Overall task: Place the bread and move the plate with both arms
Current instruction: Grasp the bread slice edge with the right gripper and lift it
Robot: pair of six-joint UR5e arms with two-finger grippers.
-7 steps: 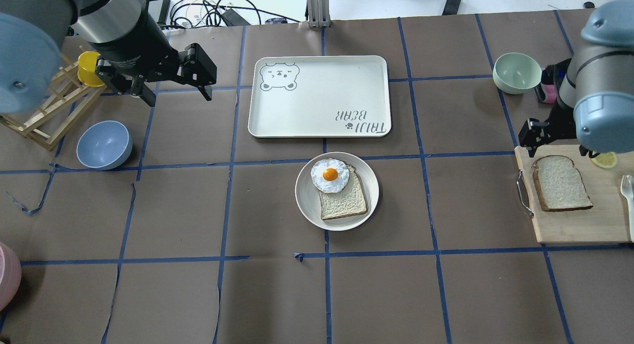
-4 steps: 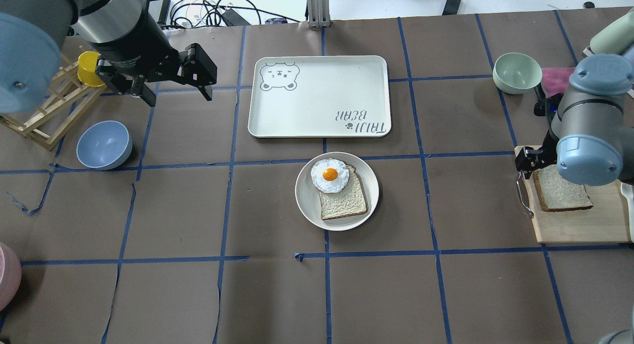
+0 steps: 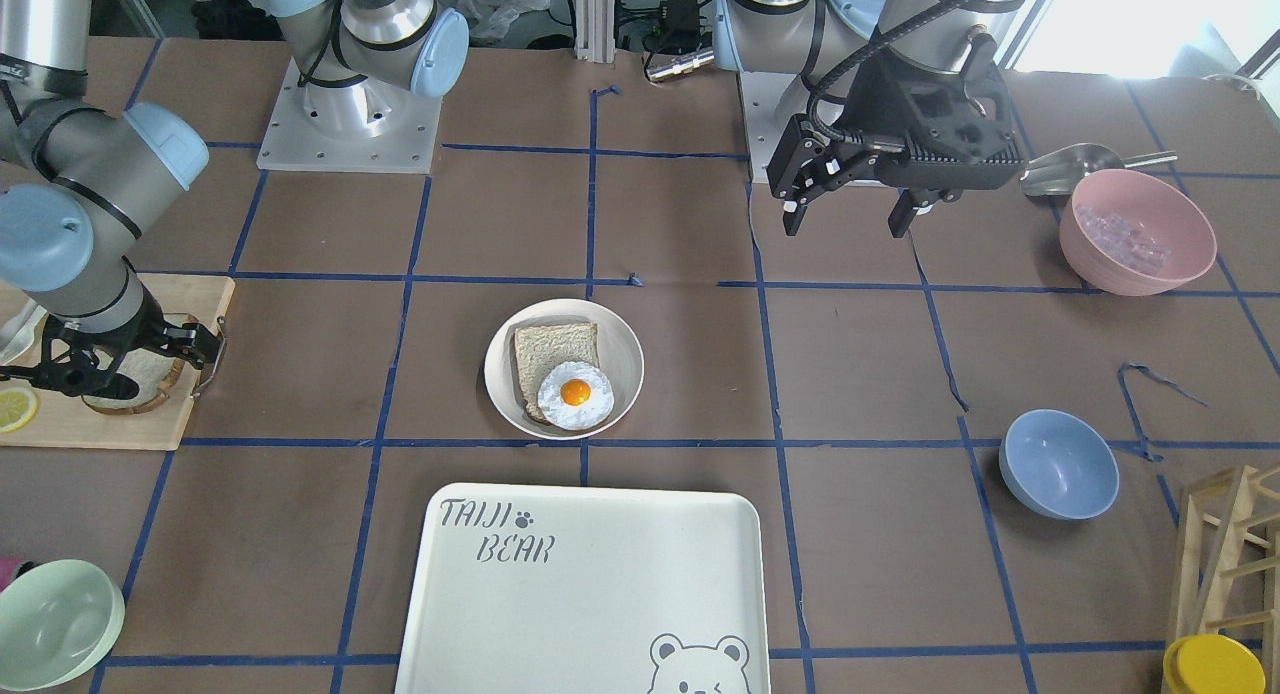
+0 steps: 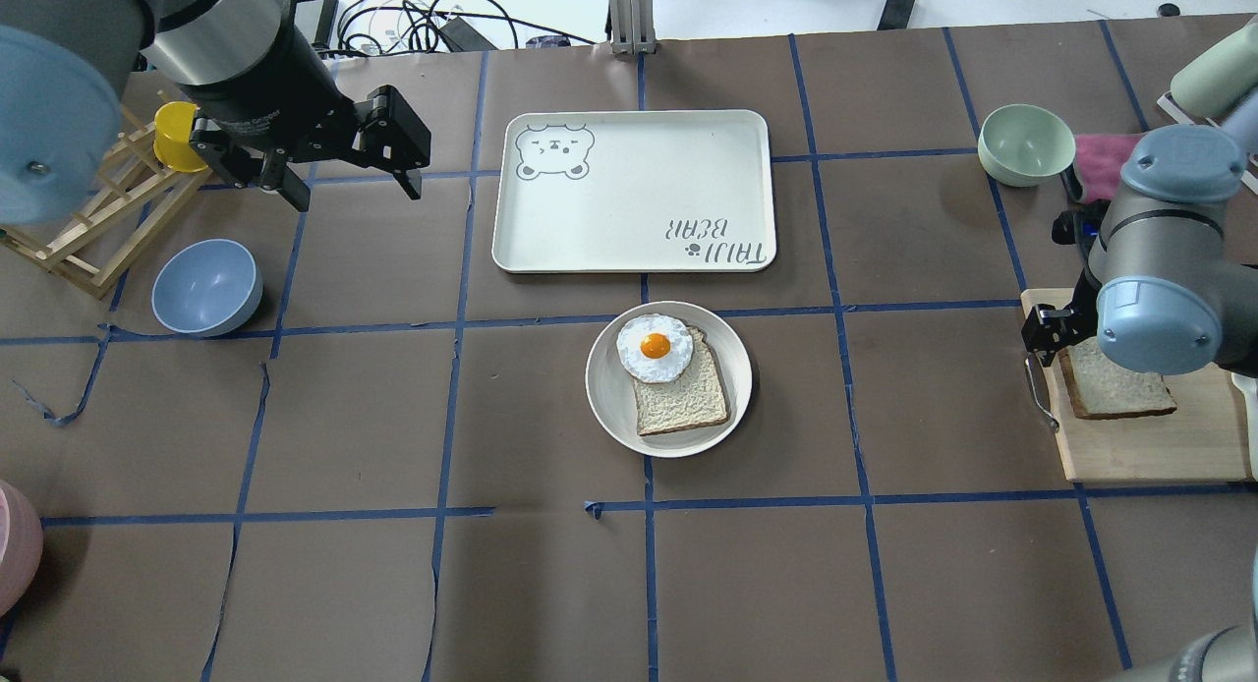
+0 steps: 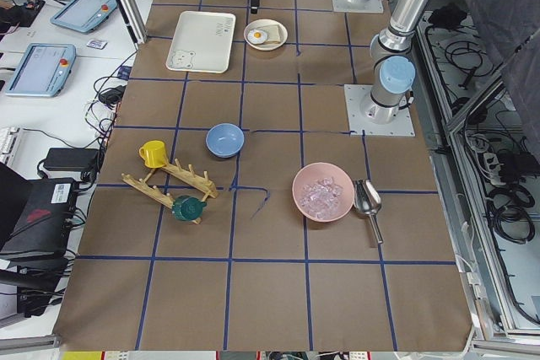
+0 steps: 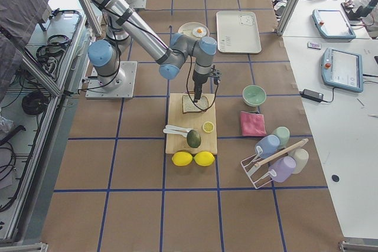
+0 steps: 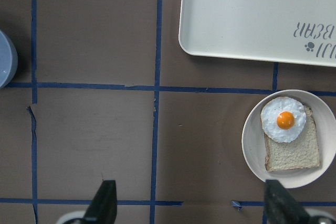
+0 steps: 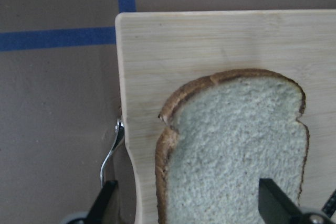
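Note:
The bread (image 4: 1120, 392) lies flat on a wooden cutting board (image 4: 1140, 451) at the right edge; it also shows in the right wrist view (image 8: 236, 156). My right gripper (image 3: 118, 367) hangs low over the bread's crust end, open, one finger off the board's edge and one over the bread. The plate (image 4: 601, 387) sits mid-table and holds a thin-crusted slice with a fried egg (image 4: 654, 348). My left gripper (image 4: 349, 186) is open and empty, held high above the far-left table; its wrist view shows the plate (image 7: 252, 145) at right.
A white bear-printed tray (image 4: 639, 191) lies just beyond the plate. A pale green bowl (image 4: 1025, 143) stands beyond the board, a blue bowl (image 4: 206, 287) and wooden rack (image 4: 88, 220) at left. A pink bowl (image 3: 1135, 232) sits near the left arm's side.
My right arm has moved down over the cutting board; its wrist now covers the bread's top end. The left arm, plate and bread have not moved.

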